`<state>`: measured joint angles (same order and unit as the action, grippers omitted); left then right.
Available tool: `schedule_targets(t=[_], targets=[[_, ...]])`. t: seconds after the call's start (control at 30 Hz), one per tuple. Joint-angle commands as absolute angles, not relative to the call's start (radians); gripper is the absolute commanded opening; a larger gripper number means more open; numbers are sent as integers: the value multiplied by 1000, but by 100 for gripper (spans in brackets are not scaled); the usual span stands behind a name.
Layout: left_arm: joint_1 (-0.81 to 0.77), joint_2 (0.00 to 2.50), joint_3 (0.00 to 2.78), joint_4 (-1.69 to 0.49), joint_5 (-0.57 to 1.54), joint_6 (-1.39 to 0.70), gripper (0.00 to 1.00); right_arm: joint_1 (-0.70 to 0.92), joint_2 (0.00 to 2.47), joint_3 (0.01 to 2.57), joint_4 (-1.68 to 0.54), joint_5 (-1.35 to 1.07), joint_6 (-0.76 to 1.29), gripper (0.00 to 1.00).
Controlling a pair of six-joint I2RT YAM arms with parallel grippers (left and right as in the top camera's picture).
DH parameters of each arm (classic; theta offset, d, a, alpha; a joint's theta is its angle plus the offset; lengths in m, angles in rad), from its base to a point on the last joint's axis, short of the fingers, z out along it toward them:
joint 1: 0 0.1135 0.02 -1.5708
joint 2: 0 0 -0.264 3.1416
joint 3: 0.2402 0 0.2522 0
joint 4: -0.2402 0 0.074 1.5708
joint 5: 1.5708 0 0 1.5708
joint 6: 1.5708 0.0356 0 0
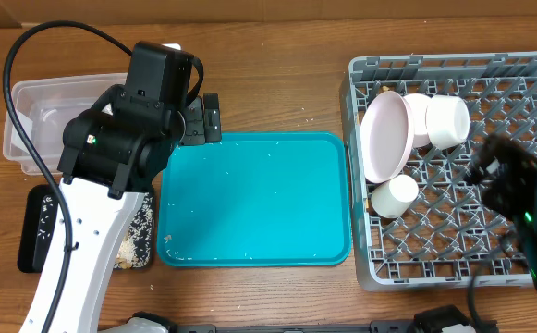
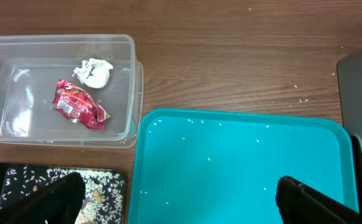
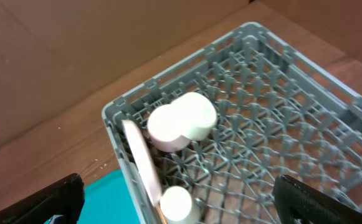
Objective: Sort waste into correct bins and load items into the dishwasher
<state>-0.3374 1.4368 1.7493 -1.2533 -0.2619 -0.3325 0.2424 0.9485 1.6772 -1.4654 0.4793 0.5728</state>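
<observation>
Wood surface (image 1: 277,92). Overhead: plate (image 1: 385,134), bowls (image 1: 445,120), cup (image 1: 395,196) in dish rack (image 1: 453,250) at 3 o'clock. Left wrist: left gripper (image 2: 181,196) jaws spread, empty; wrapper (image 2: 78,104), tissue (image 2: 95,72) in clear tub (image 2: 62,40) at 10. Right wrist: right gripper (image 3: 177,199) jaws spread above dish rack. Likely wrapping up; next: find chopsticks, unseen.

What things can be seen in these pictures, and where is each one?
Table: one, brown wood, under everything.
Tub: one, clear, far left.
Wrapper: one, red, inside the tub.
Tissue: one, white, inside the tub.
Small tray: one, black, just nearer than the tub.
Rice: a heap, white, on the small tray.
Big tray: one, teal, centre.
Rack: one, grey, right side.
Plate: one, white, on edge in the rack.
Bowls: two, white, on their sides beside the plate.
Cup: one, white, in the rack by the plate.
Left gripper: one, black, open over the big tray.
Right gripper: one, black, open over the rack.
</observation>
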Motion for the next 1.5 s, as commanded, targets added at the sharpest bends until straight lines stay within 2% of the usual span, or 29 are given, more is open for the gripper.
schedule_targets(t=[0.0, 0.07, 0.2, 0.43, 0.7, 1.0, 1.2, 1.47], targets=[[-327, 1440, 1749, -1253, -280, -314, 100, 220, 867, 1666, -1483, 493, 577, 100], [-327, 1440, 1749, -1253, -280, -314, 100, 209, 822, 1642, -1466, 495, 577, 100], [-327, 1440, 1749, -1254, -280, -314, 100, 161, 726, 1518, -1256, 519, 574, 100], [-327, 1440, 1749, -1254, -280, -314, 100, 115, 515, 1042, -815, 465, 577, 100], [-327, 1440, 1749, -1254, -280, -314, 100, 115, 303, 599, -691, 436, 577, 100], [-327, 1440, 1749, -1253, -280, -314, 100, 115, 2, 201, -435, 427, 577, 100], [-327, 1440, 1749, -1254, -280, -314, 100, 115, 7, 87, -254, 425, 577, 100], [-327, 1440, 1749, -1253, -280, -314, 100, 116, 3, 51, -155, 425, 577, 100]])
